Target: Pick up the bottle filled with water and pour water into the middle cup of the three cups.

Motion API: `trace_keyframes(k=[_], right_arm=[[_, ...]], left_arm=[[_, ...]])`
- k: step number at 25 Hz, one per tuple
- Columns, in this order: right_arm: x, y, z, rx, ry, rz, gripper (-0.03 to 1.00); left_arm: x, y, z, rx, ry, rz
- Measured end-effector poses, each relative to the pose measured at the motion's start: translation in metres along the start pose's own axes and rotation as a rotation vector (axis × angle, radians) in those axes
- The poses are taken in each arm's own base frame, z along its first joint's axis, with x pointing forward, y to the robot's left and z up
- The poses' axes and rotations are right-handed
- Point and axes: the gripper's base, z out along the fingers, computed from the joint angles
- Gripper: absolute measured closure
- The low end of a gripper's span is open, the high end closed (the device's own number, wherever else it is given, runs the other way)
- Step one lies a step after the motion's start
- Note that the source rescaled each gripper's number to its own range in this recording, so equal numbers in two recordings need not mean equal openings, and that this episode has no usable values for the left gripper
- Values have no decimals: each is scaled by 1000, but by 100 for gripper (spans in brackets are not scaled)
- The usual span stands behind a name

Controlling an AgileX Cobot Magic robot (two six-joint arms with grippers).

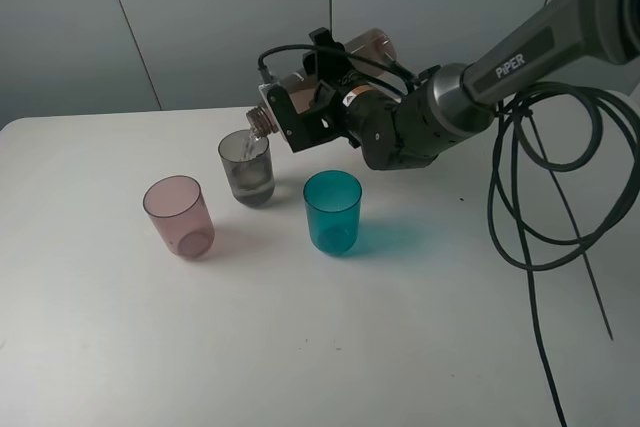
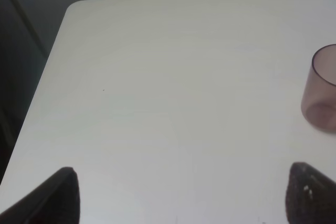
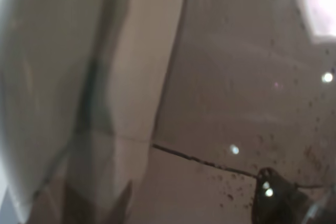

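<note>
Pouring step: your right gripper (image 1: 300,109) is clamped on the bottle (image 1: 265,119), which is tipped nearly flat with its neck just above the rim of the middle cup (image 1: 247,169). A thin stream of water (image 1: 254,143) drops into the cup, which looks partly filled and stands between the pink cup (image 1: 180,217) and the teal cup (image 1: 332,211). Your left gripper (image 2: 184,195) hangs spread wide and empty over the table (image 1: 300,347). Next, as I judge it, aim the neck at the centre of the grey rim, then roll the wrist upright before the cup overfills.
</note>
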Motion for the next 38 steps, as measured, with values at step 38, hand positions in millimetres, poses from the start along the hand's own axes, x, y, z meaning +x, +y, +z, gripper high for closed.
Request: trace_keyframes(k=[38], right_arm=[[-10, -22, 4, 163, -95, -189, 97]], left_arm=[[0, 0, 0, 0, 0, 0]])
